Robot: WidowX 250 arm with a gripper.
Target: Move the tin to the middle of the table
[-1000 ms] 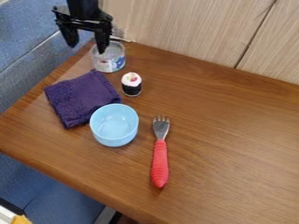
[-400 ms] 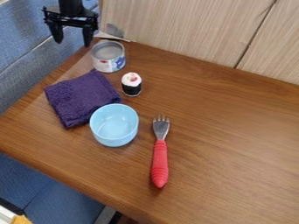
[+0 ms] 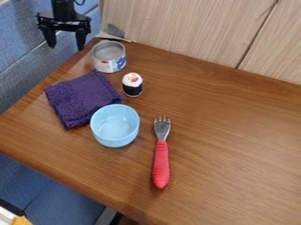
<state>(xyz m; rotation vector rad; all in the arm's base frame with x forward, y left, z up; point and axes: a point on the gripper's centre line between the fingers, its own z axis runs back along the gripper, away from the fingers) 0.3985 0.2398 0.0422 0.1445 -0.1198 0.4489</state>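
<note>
The black gripper (image 3: 66, 47) hangs at the upper left, its two fingers spread apart with nothing between them. It is to the left of the tin and a little higher in the view. The silver tin (image 3: 109, 57), with a white and blue label, stands upright near the back left corner of the wooden table (image 3: 235, 132). Its open top faces up.
A purple cloth (image 3: 82, 99) lies just in front of the tin, with a sushi-like toy (image 3: 132, 84) to its right. A light blue bowl (image 3: 115, 125) touches the cloth. A red-handled fork (image 3: 161, 154) lies right of the bowl. Wood panelling (image 3: 188, 30) borders the back.
The gripper has moved left, away from over the tin's rim, which it partly covered a second ago. The tin and the other objects have stayed put.
</note>
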